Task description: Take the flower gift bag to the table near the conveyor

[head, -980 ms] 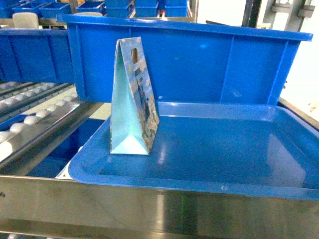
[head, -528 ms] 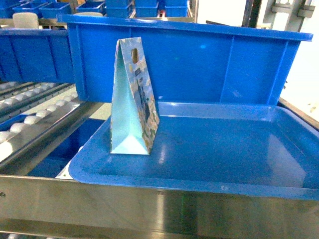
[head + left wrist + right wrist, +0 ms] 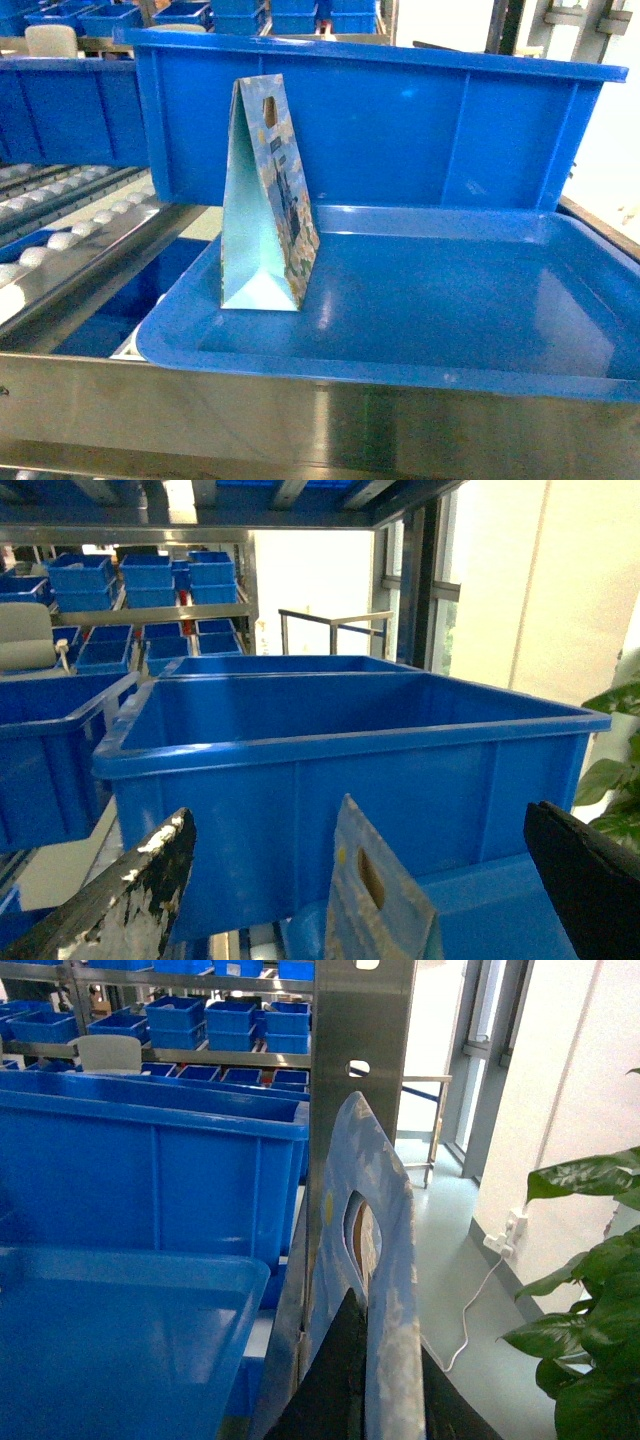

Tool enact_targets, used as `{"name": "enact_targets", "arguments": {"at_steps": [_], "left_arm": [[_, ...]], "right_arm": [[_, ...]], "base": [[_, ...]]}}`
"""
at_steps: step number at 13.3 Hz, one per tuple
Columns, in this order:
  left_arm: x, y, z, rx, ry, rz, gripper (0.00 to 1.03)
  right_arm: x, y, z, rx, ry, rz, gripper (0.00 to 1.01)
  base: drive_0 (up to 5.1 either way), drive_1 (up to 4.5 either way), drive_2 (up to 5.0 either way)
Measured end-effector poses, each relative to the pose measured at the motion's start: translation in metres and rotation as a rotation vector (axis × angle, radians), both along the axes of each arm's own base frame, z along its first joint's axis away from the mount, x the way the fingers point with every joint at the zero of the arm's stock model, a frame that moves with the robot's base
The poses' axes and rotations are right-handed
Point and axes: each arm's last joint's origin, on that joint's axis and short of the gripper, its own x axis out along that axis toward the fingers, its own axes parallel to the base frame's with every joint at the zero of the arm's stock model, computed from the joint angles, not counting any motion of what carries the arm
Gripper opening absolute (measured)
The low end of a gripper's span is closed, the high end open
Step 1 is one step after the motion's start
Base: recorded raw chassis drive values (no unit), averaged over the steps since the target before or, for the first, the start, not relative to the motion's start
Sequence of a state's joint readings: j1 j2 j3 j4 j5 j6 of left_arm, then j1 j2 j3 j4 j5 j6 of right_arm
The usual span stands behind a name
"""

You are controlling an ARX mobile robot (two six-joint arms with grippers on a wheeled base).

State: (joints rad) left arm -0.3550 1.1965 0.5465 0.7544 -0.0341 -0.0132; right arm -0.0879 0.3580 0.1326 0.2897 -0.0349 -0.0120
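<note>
A flower gift bag [image 3: 268, 200], pale blue with a printed side and a handle slot, stands upright at the left of a shallow blue tray [image 3: 450, 290]. Neither gripper shows in the head view. In the left wrist view my left gripper [image 3: 357, 820] is open, and this bag's top [image 3: 375, 900] rises between its two fingers without touching them. My right gripper [image 3: 386, 1320] is shut on a second flower gift bag [image 3: 385, 1210], held upright beside a steel post [image 3: 340, 1040]. The conveyor's white rollers [image 3: 60, 240] slope at the left. The table is out of view.
A deep blue bin [image 3: 400, 120] stands right behind the tray. A steel rail [image 3: 300, 410] runs along the tray's front edge. More blue bins fill the shelves [image 3: 110, 590] behind. A leafy plant [image 3: 590, 1290] is to the right of the held bag.
</note>
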Motion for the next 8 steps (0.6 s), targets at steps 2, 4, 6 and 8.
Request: {"name": "enact_targets", "arguments": {"at_steps": [2, 4, 6, 8], "left_arm": [[0.008, -0.019, -0.01, 0.022, 0.054, -0.01, 0.98], [0.018, -0.035, -0.021, 0.056, 0.087, 0.004, 0.98], [0.028, -0.046, -0.029, 0.099, 0.115, 0.024, 0.98], [0.037, -0.054, -0.039, 0.136, 0.144, 0.028, 0.98]], "right_arm": [[0.0, 0.0, 0.0, 0.0, -0.001, 0.001, 0.02], [0.0, 0.0, 0.0, 0.0, 0.0, 0.001, 0.02], [0.0, 0.0, 0.0, 0.0, 0.0, 0.0, 0.02], [0.0, 0.0, 0.0, 0.0, 0.0, 0.0, 0.02]], "base": [[0.0, 0.0, 0.0], [0.0, 0.0, 0.0], [0.0, 0.0, 0.0], [0.0, 0.0, 0.0]]}}
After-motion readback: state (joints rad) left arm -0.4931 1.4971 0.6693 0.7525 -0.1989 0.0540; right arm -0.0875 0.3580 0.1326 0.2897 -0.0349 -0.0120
